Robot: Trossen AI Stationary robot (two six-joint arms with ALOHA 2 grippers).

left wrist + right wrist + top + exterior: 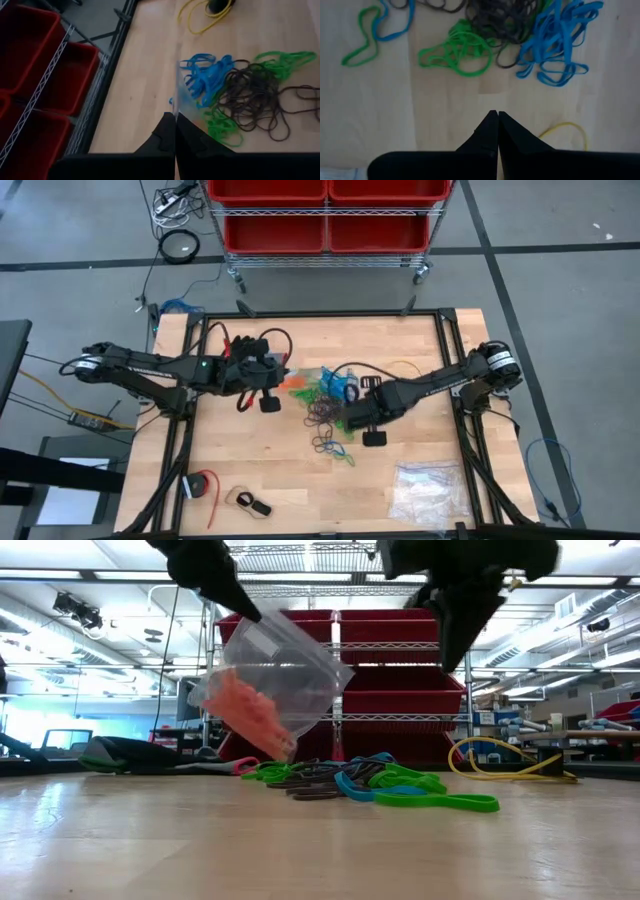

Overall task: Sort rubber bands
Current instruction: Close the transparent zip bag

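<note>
Left gripper: fingers pressed together on the rim of a clear plastic container, which hangs tilted above the table with orange rubber bands heaped inside. Right gripper: closed with nothing between its fingers, poised over bare wood just beside the pile. The loose rubber bands lie mid-table between the two arms, with blue, green and black loops tangled together. A yellow cable lies behind them. A clear bag sits near the table's front right corner.
</note>
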